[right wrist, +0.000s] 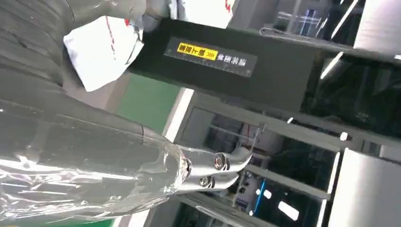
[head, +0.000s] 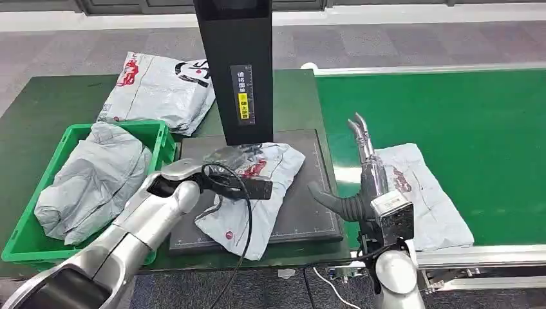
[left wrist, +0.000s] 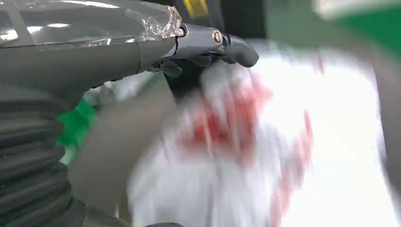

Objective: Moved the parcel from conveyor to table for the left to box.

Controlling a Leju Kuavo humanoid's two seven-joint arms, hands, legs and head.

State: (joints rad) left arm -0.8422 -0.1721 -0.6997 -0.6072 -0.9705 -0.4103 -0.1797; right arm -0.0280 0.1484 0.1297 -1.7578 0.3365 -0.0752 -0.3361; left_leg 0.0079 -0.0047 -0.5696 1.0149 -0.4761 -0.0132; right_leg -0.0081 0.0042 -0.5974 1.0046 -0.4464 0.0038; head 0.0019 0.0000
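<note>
Parcel on the pad: thin grey plastic film, crumpled, slight sheen, red print. Parcel on belt: same soft poly film, wrinkled. Conveyor belt: green, matt, smooth. Table: dark green matt covering. Pad: black, matt, faint printed grid. Bin: hard green plastic, semi-gloss. Scanner post: black, smooth, low-gloss w/ yellow label. Right hand: shiny metal fingers, clear crinkly film wrap, dark rubbery thumb. Left hand: dark matt plastic; arm polished silver.
</note>
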